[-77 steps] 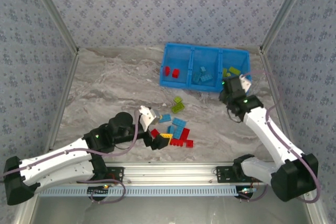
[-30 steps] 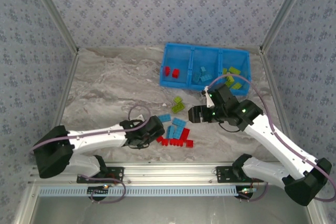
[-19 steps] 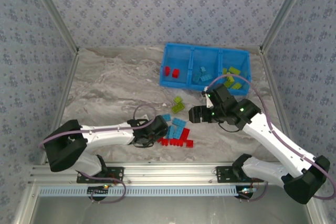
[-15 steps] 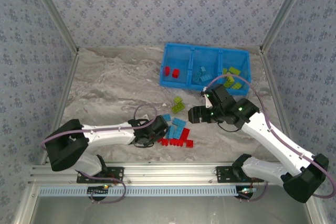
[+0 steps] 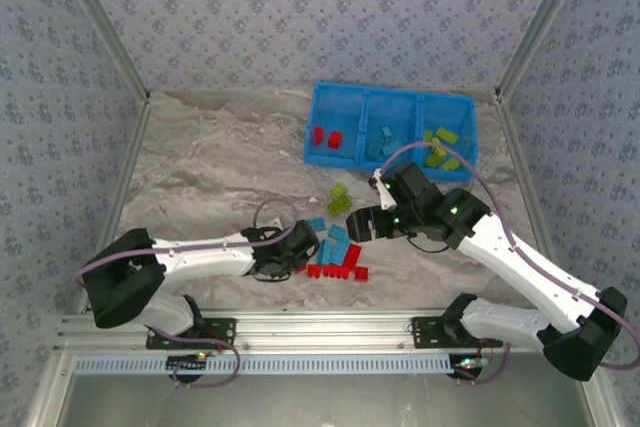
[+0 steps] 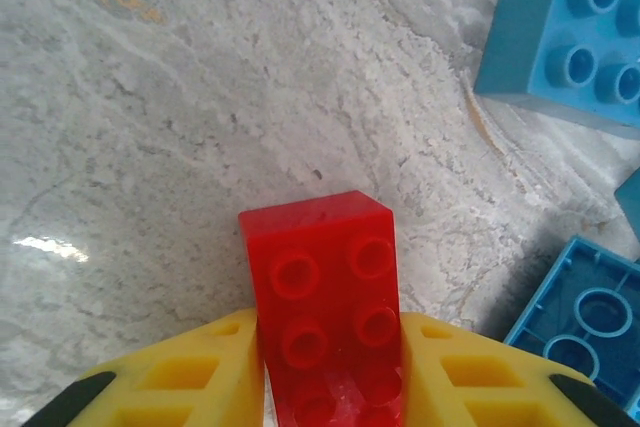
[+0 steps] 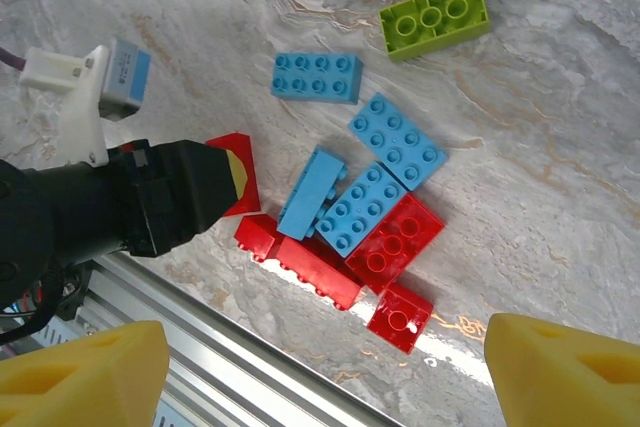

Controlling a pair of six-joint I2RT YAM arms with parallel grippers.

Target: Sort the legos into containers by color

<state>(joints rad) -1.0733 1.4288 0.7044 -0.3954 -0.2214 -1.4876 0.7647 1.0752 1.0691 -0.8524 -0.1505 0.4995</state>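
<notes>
My left gripper [image 6: 330,352] is shut on a red brick [image 6: 322,287], held just above the marble table at the left end of the pile [image 5: 335,252]. The right wrist view has the same gripper [image 7: 215,182] next to red and light blue bricks [image 7: 370,212]. My right gripper [image 7: 325,367] hangs open and empty above that pile, its fingertips [image 7: 85,372] wide apart. Two yellow-green bricks [image 5: 338,199] lie just beyond the pile. The blue tray [image 5: 312,127] at the back holds red bricks [image 5: 326,136] on the left, blue [image 5: 385,142] in the middle, green [image 5: 440,147] on the right.
An aluminium rail [image 5: 320,327] runs along the near table edge, close below the pile [image 7: 250,347]. Patterned walls enclose the table on three sides. Bare marble [image 5: 200,167] stretches to the left of the pile.
The right arm has swung from the tray's right compartment down and left, over the pile. The left arm has stretched out low to the pile's left end.
</notes>
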